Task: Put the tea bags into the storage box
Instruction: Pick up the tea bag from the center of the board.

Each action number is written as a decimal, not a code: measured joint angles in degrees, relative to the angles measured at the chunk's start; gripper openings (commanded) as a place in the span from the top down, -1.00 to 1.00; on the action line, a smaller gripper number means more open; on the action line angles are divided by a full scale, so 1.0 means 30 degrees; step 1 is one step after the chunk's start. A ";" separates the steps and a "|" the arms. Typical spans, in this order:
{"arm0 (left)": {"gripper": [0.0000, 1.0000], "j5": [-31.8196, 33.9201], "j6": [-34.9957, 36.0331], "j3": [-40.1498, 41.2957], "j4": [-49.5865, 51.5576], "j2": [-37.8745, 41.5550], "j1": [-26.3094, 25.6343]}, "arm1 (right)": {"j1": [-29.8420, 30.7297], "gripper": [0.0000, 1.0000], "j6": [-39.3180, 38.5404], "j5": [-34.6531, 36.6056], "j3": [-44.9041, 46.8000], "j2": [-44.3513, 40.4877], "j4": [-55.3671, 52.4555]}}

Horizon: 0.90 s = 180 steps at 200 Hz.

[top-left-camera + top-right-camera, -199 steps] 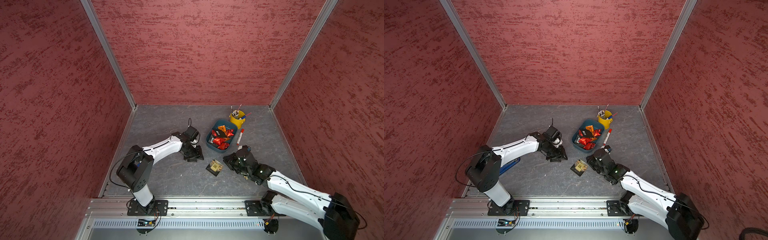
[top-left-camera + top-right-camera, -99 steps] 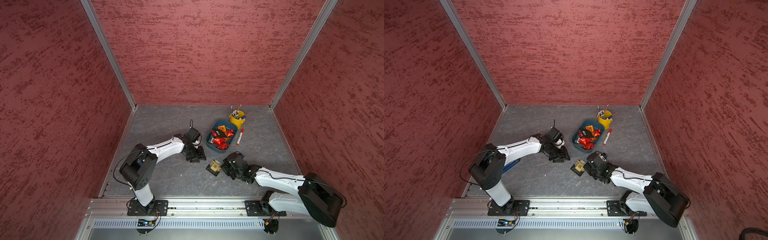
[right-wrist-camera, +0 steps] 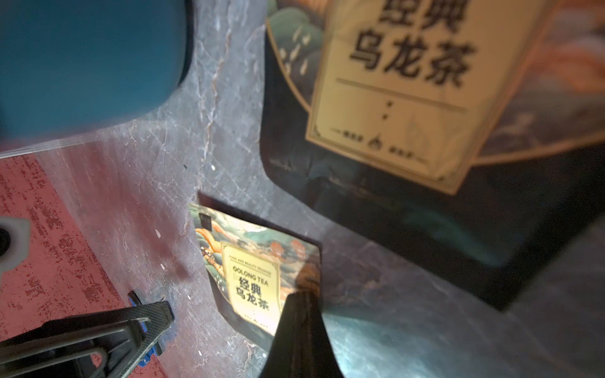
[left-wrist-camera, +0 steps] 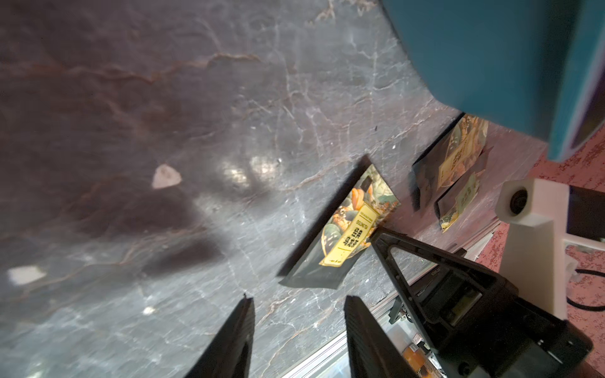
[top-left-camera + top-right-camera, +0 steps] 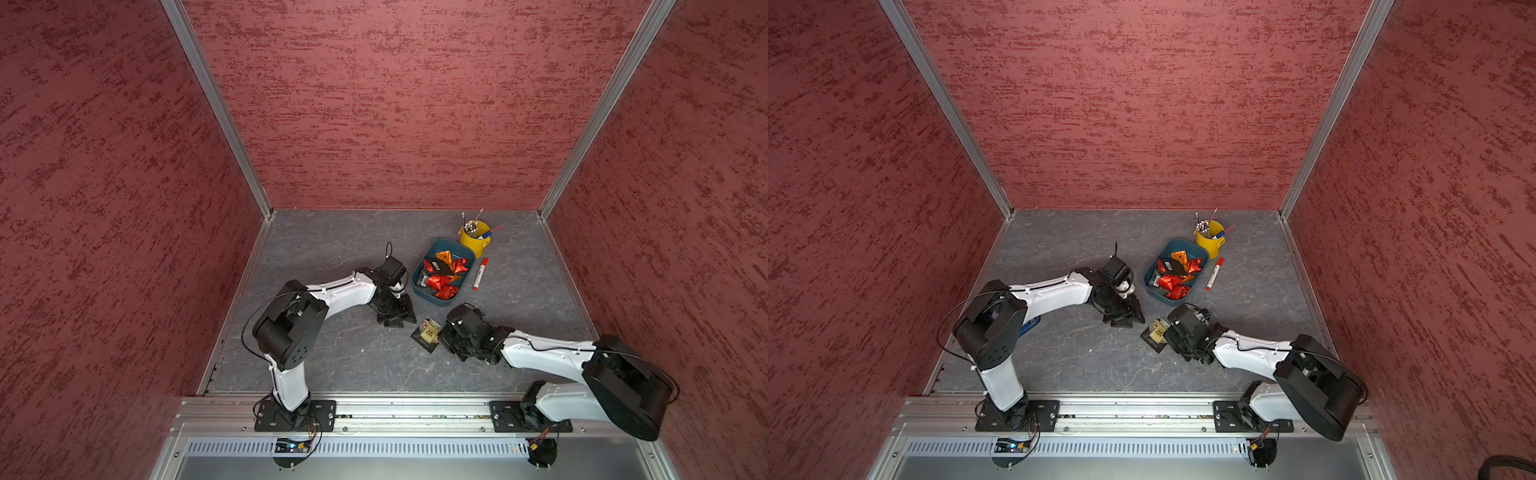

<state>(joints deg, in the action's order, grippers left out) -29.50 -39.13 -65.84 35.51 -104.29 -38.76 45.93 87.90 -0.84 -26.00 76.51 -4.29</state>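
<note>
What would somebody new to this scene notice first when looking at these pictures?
Probably the shiny red foil tea bags heaped in the teal storage box toward the back of the grey table, beside a yellow cup of pens. Nearer, a black yellow-labelled sachet lies on the table, the shut right end effector at its corner and the open left end effector empty close by.

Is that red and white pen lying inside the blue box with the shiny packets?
No, the marker pen lies on the grey table just outside the storage box, alongside its wall.
</note>
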 measured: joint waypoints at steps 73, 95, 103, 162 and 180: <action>-0.03 -0.0109 0.0073 -0.0474 0.0095 -0.0692 -0.0124 | 0.0000 1.00 0.0146 -0.0175 -0.0255 0.0517 0.0452; -0.03 -0.0306 0.0124 -0.0678 0.0080 -0.1231 -0.0131 | 0.0000 1.00 0.0146 -0.0270 -0.0255 0.0685 0.0765; -0.03 -0.0401 0.0131 -0.0736 0.0066 -0.1508 -0.0138 | 0.0000 1.00 0.0146 -0.0321 -0.0255 0.0787 0.0940; -0.03 -0.0954 0.0138 -0.1020 0.0146 -0.2025 -0.0175 | 0.0000 1.00 0.0153 -0.0554 -0.0284 0.1064 0.1472; -0.03 -0.1005 0.0138 -0.1013 0.0138 -0.2025 -0.0175 | 0.0000 1.00 0.0153 -0.0670 -0.0299 0.1253 0.1800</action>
<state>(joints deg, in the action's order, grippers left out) -32.51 -38.72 -68.88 35.92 -110.37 -39.29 45.93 88.36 -2.85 -26.89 80.27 1.10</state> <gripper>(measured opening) 0.515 0.040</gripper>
